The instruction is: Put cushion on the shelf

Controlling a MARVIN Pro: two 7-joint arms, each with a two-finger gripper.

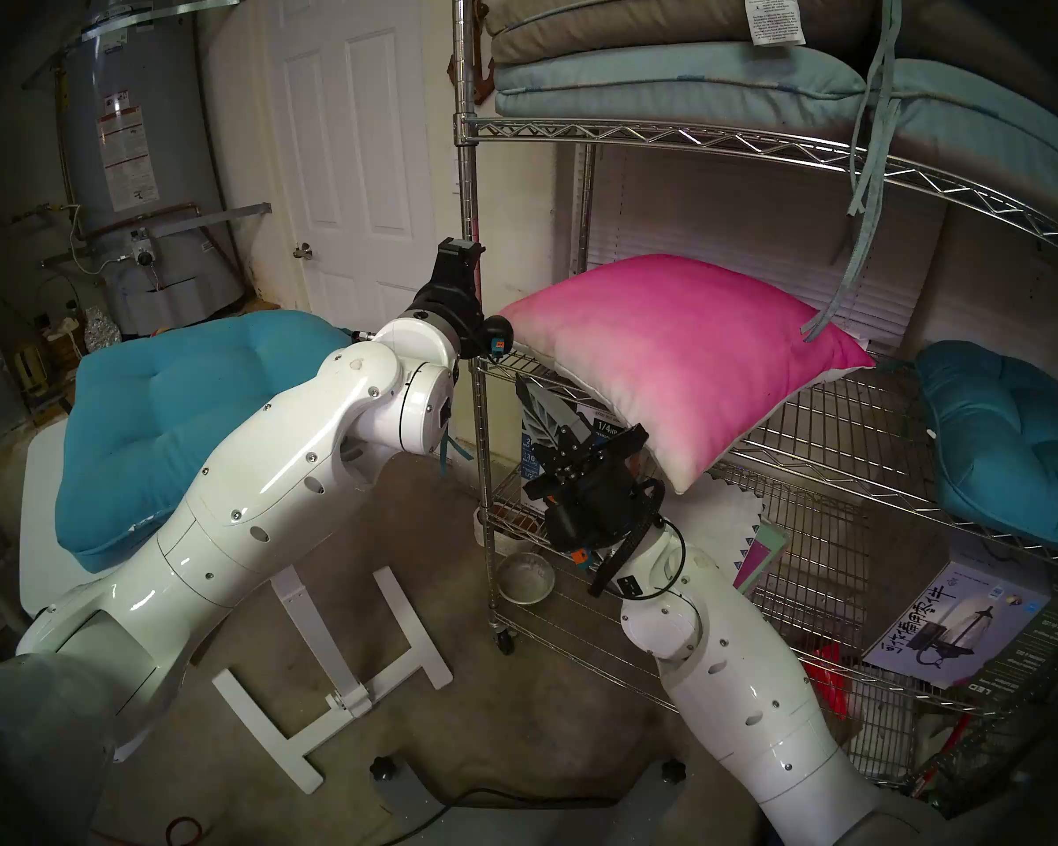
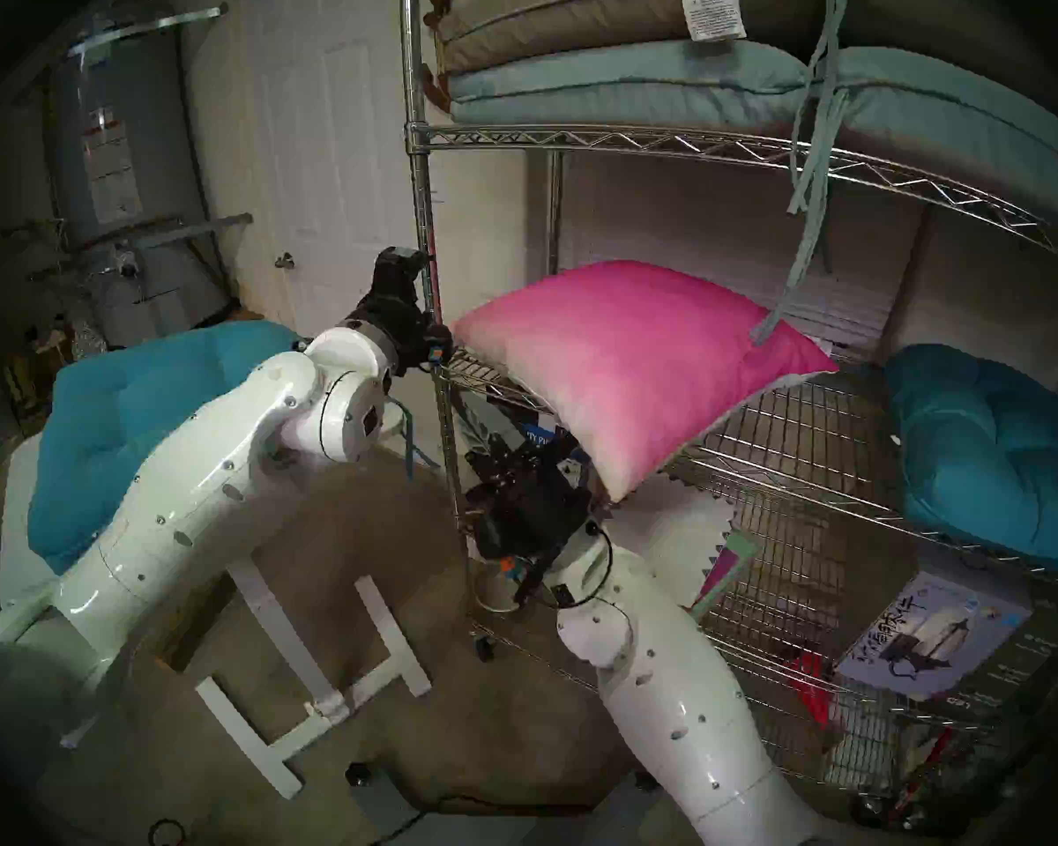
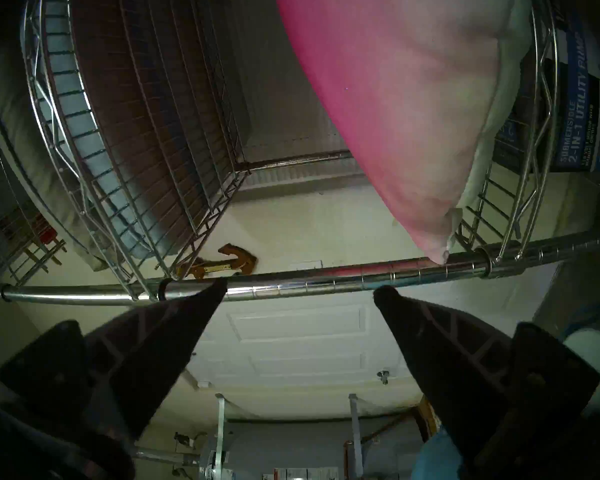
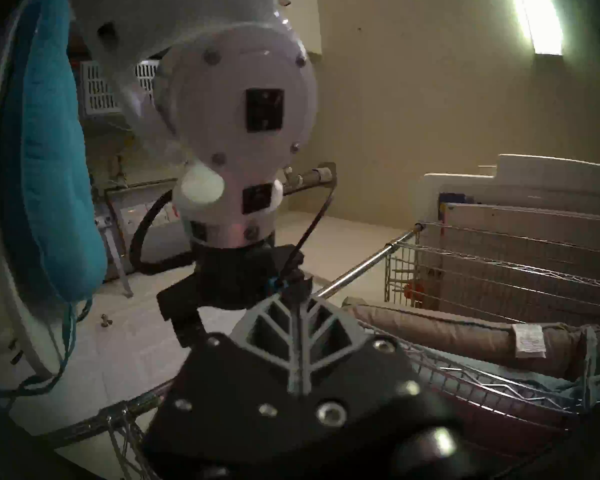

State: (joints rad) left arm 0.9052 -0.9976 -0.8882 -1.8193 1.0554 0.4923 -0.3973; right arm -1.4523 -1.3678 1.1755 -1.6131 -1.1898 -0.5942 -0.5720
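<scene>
The cushion point(image 1: 673, 350), pink fading to white, lies on the middle tier of the chrome wire shelf point(image 1: 819, 411). Its pale near corner hangs over the front edge. It also shows in the head right view point(image 2: 630, 356) and the left wrist view point(image 3: 395, 105), where one corner touches the shelf post point(image 3: 326, 282). My left gripper point(image 1: 459, 249) points level beside the left front post, open and empty point(image 3: 298, 288). My right gripper point(image 1: 581, 426) is shut, just below and left of the overhanging corner. Both of its fingers point(image 4: 298, 344) show, pressed together, in the right wrist view.
A teal tufted cushion point(image 1: 166, 411) lies on the white table at left. Another point(image 1: 1015, 442) sits on the shelf's right end. Flat pads point(image 1: 667, 75) are stacked on the upper tier, with ties point(image 1: 862, 185) hanging down. A metal bowl point(image 1: 525, 576) and boxes point(image 1: 954, 631) sit on lower tiers.
</scene>
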